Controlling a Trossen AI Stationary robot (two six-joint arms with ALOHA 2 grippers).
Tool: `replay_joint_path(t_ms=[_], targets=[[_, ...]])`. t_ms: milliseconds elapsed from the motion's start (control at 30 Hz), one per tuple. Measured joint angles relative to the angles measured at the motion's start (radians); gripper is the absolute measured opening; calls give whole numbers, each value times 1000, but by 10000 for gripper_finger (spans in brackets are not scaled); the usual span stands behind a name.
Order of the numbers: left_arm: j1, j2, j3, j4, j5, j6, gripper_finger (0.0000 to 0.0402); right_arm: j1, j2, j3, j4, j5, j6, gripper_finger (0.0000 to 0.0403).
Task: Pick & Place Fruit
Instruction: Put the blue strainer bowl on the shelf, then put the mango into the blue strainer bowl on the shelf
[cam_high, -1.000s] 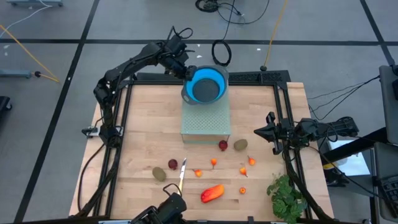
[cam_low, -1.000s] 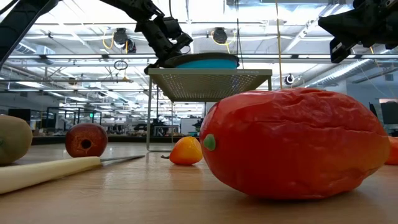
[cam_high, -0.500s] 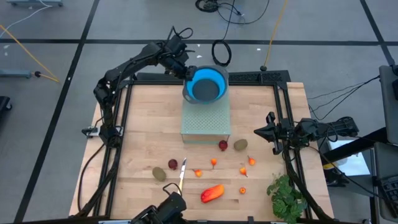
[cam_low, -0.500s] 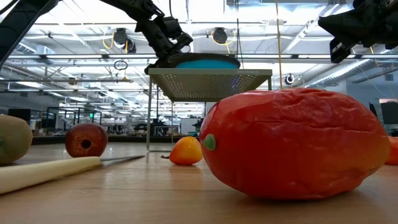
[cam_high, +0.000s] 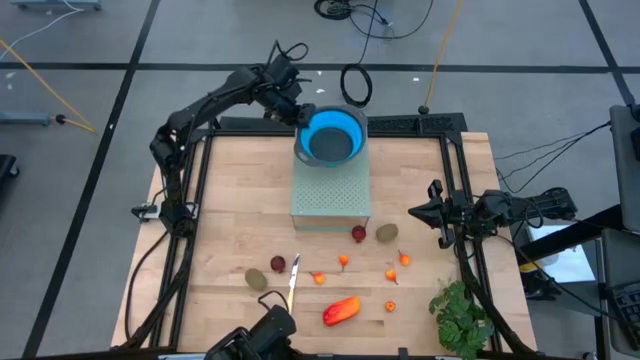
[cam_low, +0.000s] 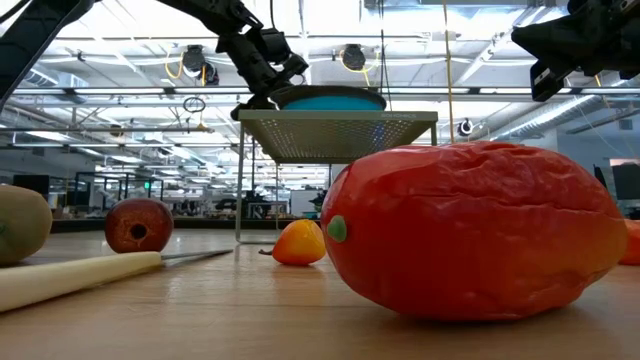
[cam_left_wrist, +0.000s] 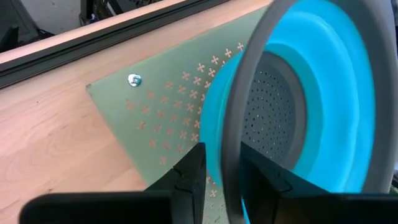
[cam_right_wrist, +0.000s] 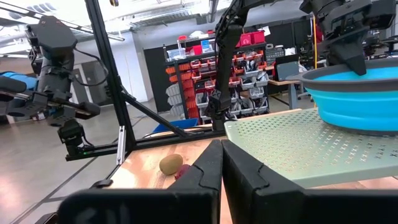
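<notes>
We see the wooden bench (cam_high: 230, 210) carrying a pale green perforated stand (cam_high: 330, 190) at its far middle, with a blue colander (cam_high: 331, 135) on top. Our left hand (cam_high: 297, 113) sits at the colander's grey rim, fingers (cam_left_wrist: 186, 180) slightly parted astride it. Our right hand (cam_high: 432, 212) waits at the bench's right edge, fingers pressed together, holding nothing. The fruit (cam_high: 341, 310) lies scattered along the near side, well apart from the left hand.
</notes>
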Motion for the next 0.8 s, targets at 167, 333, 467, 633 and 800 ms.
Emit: replay_joint_path(t_ms=[167, 333, 467, 633, 800], targets=[[11, -6, 0, 16, 1, -18, 87, 0, 0, 0, 0, 0, 0, 4], [17, -34, 0, 96, 2, -36, 88, 0, 0, 0, 0, 0, 0, 4], [21, -54, 0, 132, 1, -53, 88, 0, 0, 0, 0, 0, 0, 4], [32, -62, 0, 127, -14, -75, 88, 0, 0, 0, 0, 0, 0, 4], [39, -62, 0, 127, -16, -72, 88, 0, 0, 0, 0, 0, 0, 4]])
